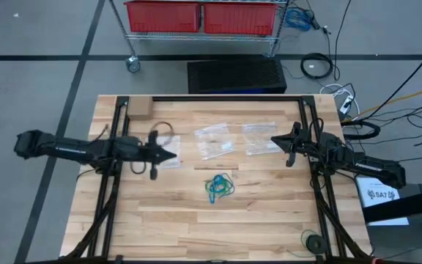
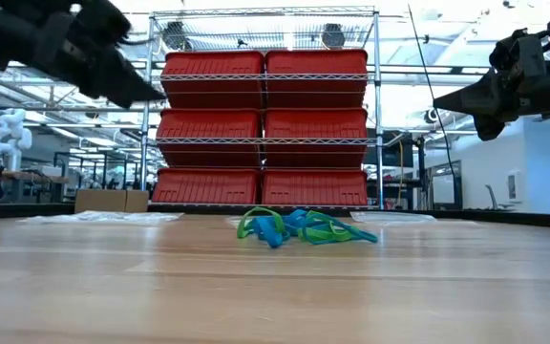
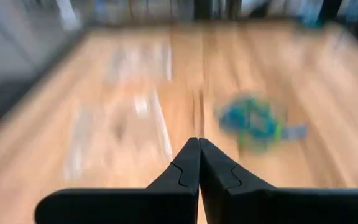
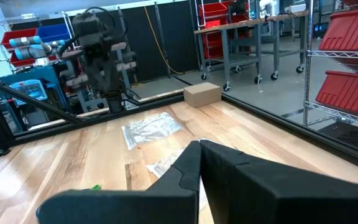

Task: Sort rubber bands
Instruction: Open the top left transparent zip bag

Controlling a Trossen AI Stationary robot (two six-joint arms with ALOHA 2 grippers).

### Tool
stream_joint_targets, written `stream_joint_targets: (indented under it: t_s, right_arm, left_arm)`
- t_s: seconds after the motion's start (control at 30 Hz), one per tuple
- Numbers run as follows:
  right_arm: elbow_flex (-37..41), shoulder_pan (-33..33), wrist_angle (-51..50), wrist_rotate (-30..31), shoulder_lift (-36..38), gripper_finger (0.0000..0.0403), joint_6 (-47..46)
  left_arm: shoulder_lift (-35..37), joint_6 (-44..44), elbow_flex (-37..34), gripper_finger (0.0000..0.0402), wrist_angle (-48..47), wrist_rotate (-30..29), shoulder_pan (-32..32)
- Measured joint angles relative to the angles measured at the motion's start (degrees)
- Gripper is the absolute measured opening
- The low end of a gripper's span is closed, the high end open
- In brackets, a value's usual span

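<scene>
The rubber bands (image 1: 219,187) lie in one tangled pile of green, teal and blue loops on the wooden table, a little toward the near side of its middle; they show too in the low view (image 2: 299,227) and, blurred, in the left wrist view (image 3: 253,121). My left gripper (image 1: 173,155) hangs shut above the table, left of and beyond the pile, its tips (image 3: 199,146) together and slanting down. At the table's right, my right gripper (image 1: 273,141) is shut and level in the air (image 4: 199,144), pointing toward the left.
Clear plastic bags lie flat on the far half of the table (image 1: 212,139) (image 1: 258,137), and one (image 1: 168,158) lies under my left gripper. A small cardboard box (image 1: 138,108) stands at the far left corner. Red bins on a wire rack (image 2: 261,129) stand behind the table.
</scene>
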State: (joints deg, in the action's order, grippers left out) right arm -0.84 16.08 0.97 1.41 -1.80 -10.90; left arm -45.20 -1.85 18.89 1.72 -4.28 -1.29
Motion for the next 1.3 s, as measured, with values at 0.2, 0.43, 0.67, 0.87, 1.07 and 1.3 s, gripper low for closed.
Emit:
stream_joint_targets:
  t_s: [0.2,0.43,0.67,0.87,1.07,1.3]
  right_arm:
    - [0.0,0.0,0.0,0.0,0.0,0.0000,0.0]
    - [0.0,0.0,0.0,0.0,0.0,0.0000,0.0]
    - [0.0,0.0,0.0,0.0,0.0,0.0000,0.0]
    - [0.0,0.0,0.2,0.0,0.0,0.0000,0.0]
    - [0.0,0.0,0.9,0.0,0.0,0.0000,0.0]
    - [0.0,0.0,1.3,0.0,0.0,0.0000,-2.2]
  left_arm:
    - [-13.9,8.9,9.7,0.0004,-20.3,-2.4,-5.5]
    - [-25.1,15.2,18.8,0.0004,-36.5,-11.4,-12.4]
    - [-34.5,21.0,19.4,0.0010,-42.0,-15.6,-13.8]
    - [-39.5,21.0,19.5,0.0054,-41.8,-18.1,-13.7]
    - [-42.5,21.0,19.7,0.0097,-41.7,-20.5,-13.8]
    - [-44.5,20.4,19.6,0.0063,-40.1,-20.5,-13.8]
